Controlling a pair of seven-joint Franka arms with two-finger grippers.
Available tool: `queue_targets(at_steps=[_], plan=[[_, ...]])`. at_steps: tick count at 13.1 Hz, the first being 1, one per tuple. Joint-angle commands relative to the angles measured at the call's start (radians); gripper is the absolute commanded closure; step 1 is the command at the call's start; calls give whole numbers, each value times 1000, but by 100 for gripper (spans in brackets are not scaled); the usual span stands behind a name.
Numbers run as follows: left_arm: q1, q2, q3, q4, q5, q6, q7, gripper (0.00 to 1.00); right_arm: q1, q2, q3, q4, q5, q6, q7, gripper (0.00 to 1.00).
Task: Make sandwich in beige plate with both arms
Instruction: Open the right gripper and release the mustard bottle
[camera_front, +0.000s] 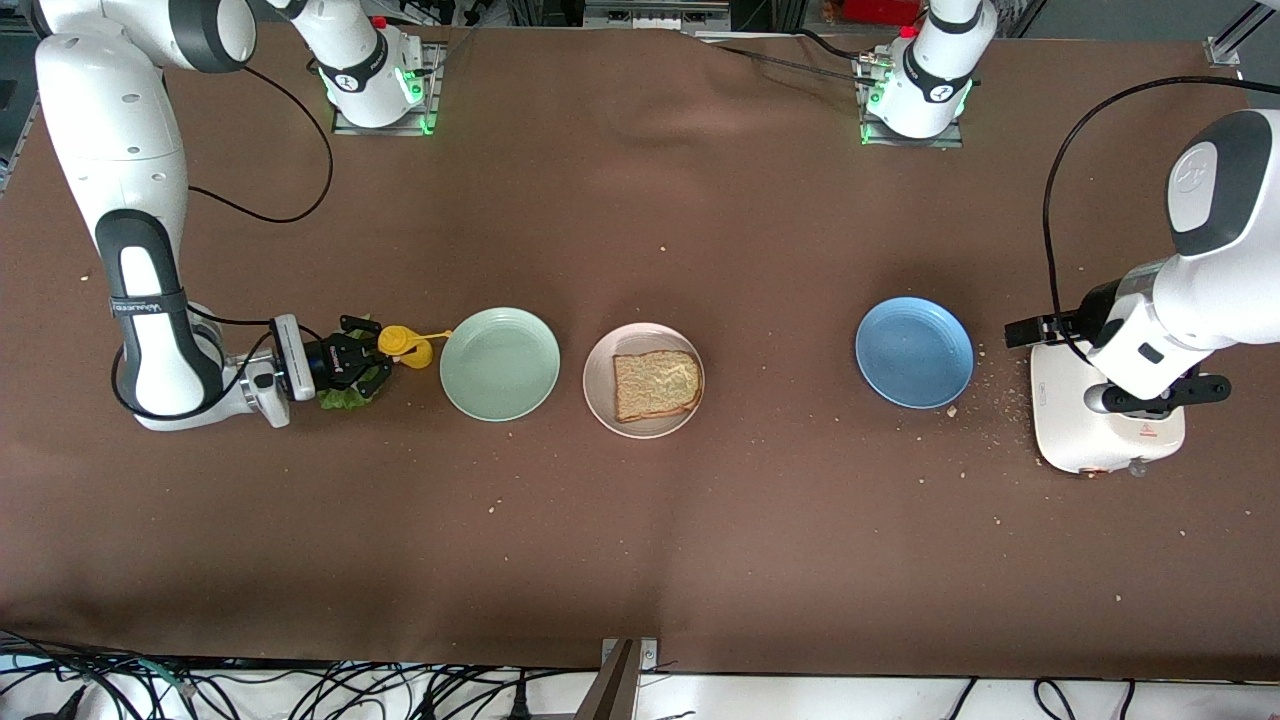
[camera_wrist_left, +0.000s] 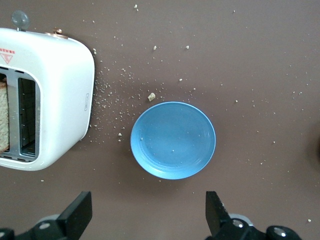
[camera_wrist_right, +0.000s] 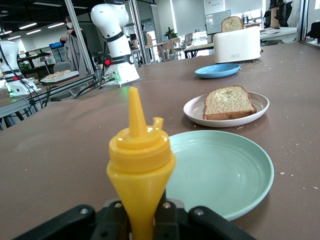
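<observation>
A brown cloth covered the bench (camera_front: 640, 520), creased faintly near the arms' bases. Along its middle stood a row of things. Toward the right arm's end a lettuce leaf (camera_front: 345, 398) lay on the cloth, just beside a yellow bottle (camera_front: 405, 346). Next came a green plate (camera_front: 500, 363), then the beige plate (camera_front: 600, 400) near it, with a bread slice (camera_front: 655, 384) on it. Well apart, toward the left arm's end, sat a blue plate (camera_front: 914, 352), and near that a white toaster (camera_front: 1070, 420). Crumbs (camera_front: 1000, 400) were strewn between the blue plate and the toaster, with a few more scattered nearer the front camera.
</observation>
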Motion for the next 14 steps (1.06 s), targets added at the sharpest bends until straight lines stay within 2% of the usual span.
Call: queue_targets(at_steps=[1, 3, 7, 9, 12, 14], plan=[[-4, -5, -2, 1, 35, 6, -2, 0, -23, -3, 5, 9, 11, -23, 8, 1], [-4, -4, -2, 4, 35, 6, -2, 0, -20, -22, -28, 16, -9, -25, 66, 1], [-6, -7, -3, 4, 35, 6, -2, 0, -13, -122, -64, 44, -179, -7, 317, 1], [-4, -8, -3, 2, 35, 3, -3, 0, -11, -171, -64, 59, -299, 44, 492, 1], [-4, -5, -3, 2, 35, 4, -3, 0, 45, -217, -64, 59, -529, 180, 819, 1], [-4, -7, -3, 4, 33, 4, -3, 0, 93, -227, -64, 52, -649, 260, 997, 1]])
